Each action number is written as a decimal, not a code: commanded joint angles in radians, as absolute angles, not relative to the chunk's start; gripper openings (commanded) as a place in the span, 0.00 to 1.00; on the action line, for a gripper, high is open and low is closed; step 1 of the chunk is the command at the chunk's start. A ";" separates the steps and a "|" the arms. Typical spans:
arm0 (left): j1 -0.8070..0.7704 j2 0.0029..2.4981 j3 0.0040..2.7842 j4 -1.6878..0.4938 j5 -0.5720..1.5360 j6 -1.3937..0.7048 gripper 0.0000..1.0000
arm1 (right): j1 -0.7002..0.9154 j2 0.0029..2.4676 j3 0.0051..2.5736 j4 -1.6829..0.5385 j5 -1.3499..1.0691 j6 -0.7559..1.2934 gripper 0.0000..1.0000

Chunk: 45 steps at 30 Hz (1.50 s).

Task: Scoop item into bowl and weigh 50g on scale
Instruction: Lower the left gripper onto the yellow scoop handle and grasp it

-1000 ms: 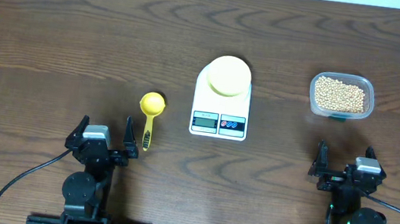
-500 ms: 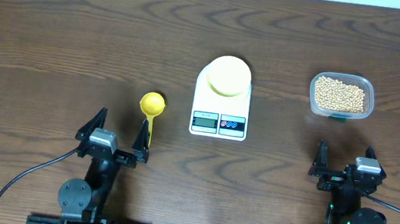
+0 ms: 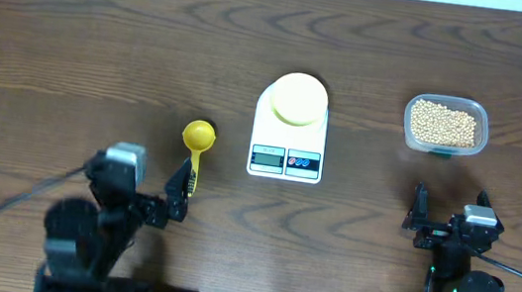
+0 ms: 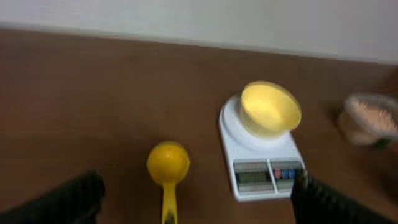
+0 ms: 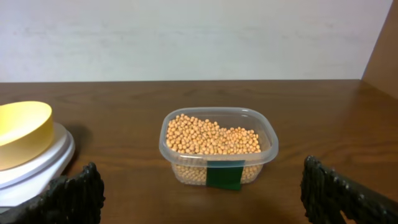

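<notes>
The pale-yellow bowl (image 3: 298, 99) stands on the white scale (image 3: 285, 159) at the table's middle; both also show in the left wrist view, bowl (image 4: 269, 109) on scale (image 4: 261, 171). The beige beans (image 3: 444, 122) fill a clear tub at the right, seen close in the right wrist view (image 5: 211, 137). A bright yellow scoop (image 3: 198, 136) lies left of the scale, handle toward my left gripper (image 3: 139, 191), which is open and empty, high above the table, left of the handle. The scoop lies between its fingers in the left wrist view (image 4: 168, 165). My right gripper (image 3: 446, 221) is open and empty, short of the tub.
The clear tub (image 5: 217, 168) carries a green label on its front wall. The bowl's edge (image 5: 22, 130) shows at the left of the right wrist view. A pale wall bounds the table's far side.
My left arm has risen and swung, its gripper still wide open, left of the scoop's handle. The right arm, scoop, bowl and tub have not moved.
</notes>
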<state>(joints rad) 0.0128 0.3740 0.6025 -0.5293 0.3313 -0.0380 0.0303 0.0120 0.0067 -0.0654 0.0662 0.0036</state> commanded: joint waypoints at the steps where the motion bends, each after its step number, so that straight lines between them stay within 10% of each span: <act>1: 0.016 0.612 0.781 -0.698 0.368 -0.054 0.98 | 0.025 0.007 0.006 -0.069 0.068 -0.009 0.99; 28: 0.017 1.575 0.802 -0.558 0.363 -0.159 0.97 | 0.025 0.007 0.006 -0.069 0.068 -0.009 0.99; 45: 0.016 1.743 0.802 -0.442 0.438 -0.079 0.56 | 0.025 0.007 0.006 -0.069 0.068 -0.009 0.99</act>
<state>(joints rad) 0.0189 1.6798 0.8410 -0.4225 0.4171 -0.0994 0.0303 0.0120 0.0067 -0.0654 0.0666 0.0025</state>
